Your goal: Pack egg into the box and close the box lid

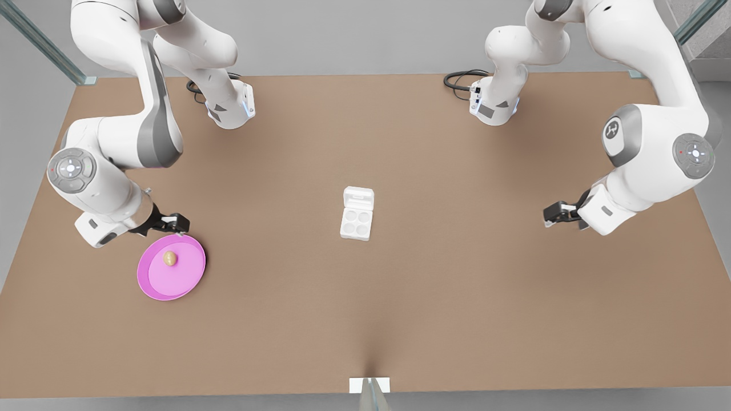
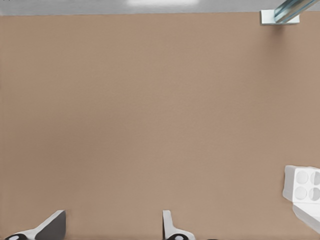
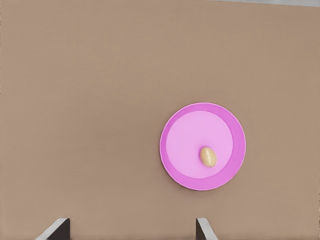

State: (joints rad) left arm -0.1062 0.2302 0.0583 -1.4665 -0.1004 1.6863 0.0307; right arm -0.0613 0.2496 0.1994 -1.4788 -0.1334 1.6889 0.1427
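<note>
Egg [image 1: 169, 258]: one, tan-brown, lying on the pink plate [image 1: 154, 279] toward the front view's left, off the plate's centre. My right wrist view shows it whole [image 3: 208, 156], nothing touching it.

Box [image 1: 356, 221]: white, mid-table, lid [image 1: 358, 199] swung back flat behind the four cups, all cups bare. My left wrist view cuts it off at the frame edge [image 2: 303, 185], with the lid only a sliver [image 2: 309, 219].

My right hand [image 1: 174, 224]: above the table just beside the plate's far rim, clear of the egg. Fingers spread wide with nothing between them; only the tips [image 3: 56, 227] enter my wrist view.

My left hand [image 1: 553, 216]: at the front view's right, well apart from the box, waiting. Fingers wide apart, empty; the tips [image 2: 49, 227] are visible at the bottom of my wrist view.

Table [image 1: 457, 285]: plain brown.
</note>
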